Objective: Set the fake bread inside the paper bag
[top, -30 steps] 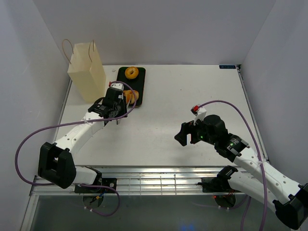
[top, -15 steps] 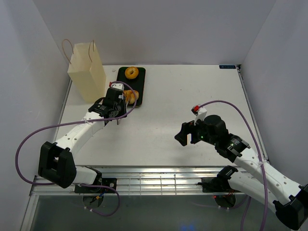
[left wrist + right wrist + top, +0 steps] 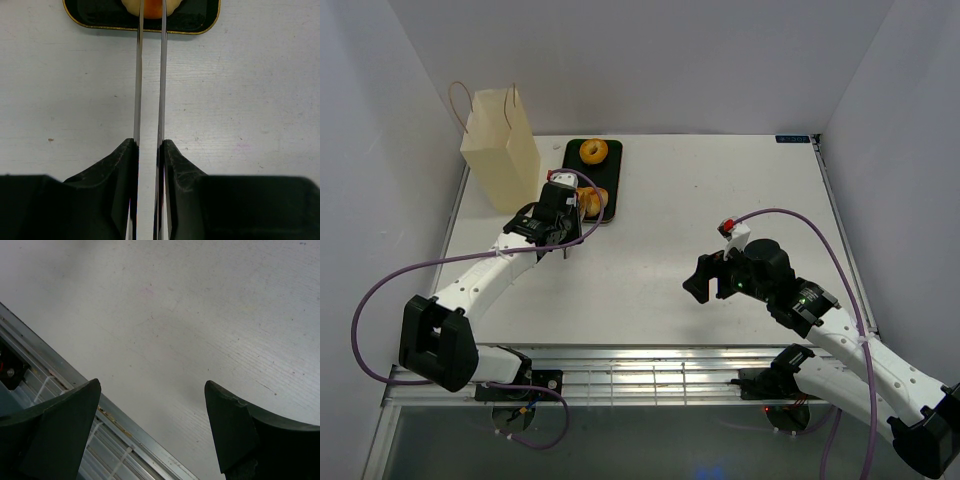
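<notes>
The paper bag stands upright at the table's far left, its loop handles up. Beside it lies a black tray holding an orange-brown ring at its far end and a second piece of fake bread at its near end. My left gripper reaches onto that near piece. In the left wrist view its thin blades stand almost together, and the gripper pinches part of the orange and cream pastry. My right gripper hovers open and holds nothing.
The tray's near rim has a gold edge and bare white table in front of it. Under my right gripper the table's metal front rail runs diagonally. White walls close in the table on three sides.
The left gripper's blades have drawn closer together around the pastry on the tray. Both arms have stayed almost where they were.
</notes>
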